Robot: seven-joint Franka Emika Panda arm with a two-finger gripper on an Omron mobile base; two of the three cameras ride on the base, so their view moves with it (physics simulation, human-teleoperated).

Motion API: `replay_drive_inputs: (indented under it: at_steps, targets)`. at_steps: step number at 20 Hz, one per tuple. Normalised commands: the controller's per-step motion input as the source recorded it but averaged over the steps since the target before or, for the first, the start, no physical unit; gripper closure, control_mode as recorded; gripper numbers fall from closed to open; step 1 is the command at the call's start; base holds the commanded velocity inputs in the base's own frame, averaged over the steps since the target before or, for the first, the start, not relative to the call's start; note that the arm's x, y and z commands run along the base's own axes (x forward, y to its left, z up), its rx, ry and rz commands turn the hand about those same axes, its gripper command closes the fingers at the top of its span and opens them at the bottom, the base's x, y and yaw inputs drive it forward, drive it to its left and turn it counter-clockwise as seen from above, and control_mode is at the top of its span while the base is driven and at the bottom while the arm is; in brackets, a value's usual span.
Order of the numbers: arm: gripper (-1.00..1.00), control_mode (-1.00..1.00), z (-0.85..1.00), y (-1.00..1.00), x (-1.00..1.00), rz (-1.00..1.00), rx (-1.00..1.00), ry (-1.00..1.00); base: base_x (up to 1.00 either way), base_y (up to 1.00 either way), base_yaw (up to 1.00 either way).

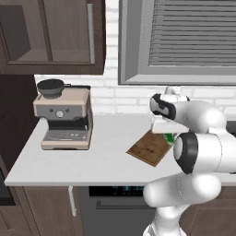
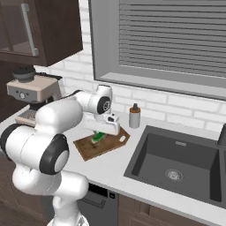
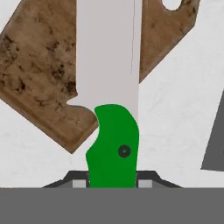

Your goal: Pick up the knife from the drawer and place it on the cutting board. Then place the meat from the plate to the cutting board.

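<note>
My gripper (image 3: pixel 111 181) is shut on the bright green handle of the knife (image 3: pixel 113 144), whose pale blade points away over the cutting board (image 3: pixel 39 65). In the right base view the gripper (image 2: pixel 100 132) hangs just above the dark brown cutting board (image 2: pixel 90 150), with the green knife (image 2: pixel 98 137) sticking out below the hand. From the left base view a sliver of the knife (image 1: pixel 169 138) shows at the right edge of the cutting board (image 1: pixel 147 150), mostly behind my arm. The meat, the plate and the drawer are out of view.
A coffee machine (image 1: pixel 62 117) stands at the left end of the counter. A dark sink (image 2: pixel 176 163) lies right of the board, with a small bottle (image 2: pixel 134 115) behind it by the wall. Bare white counter (image 1: pixel 101 152) separates the machine and the board.
</note>
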Motion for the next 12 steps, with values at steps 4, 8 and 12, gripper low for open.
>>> replay_drive_inputs:
  at_steps: [4, 8, 12]
  targets:
    - [1.0, -1.0, -0.79, 0.0, 0.08, 0.0, 0.0, 0.0, 0.0, 0.0, 0.0]
    - [1.0, -1.0, -0.33, 0.03, 0.0, 0.0, 0.0, -0.01, 0.0, 0.0, 0.0]
    - [1.0, -1.0, -0.16, 0.23, 0.02, 0.0, 0.0, -0.03, 0.0, 0.0, 0.0]
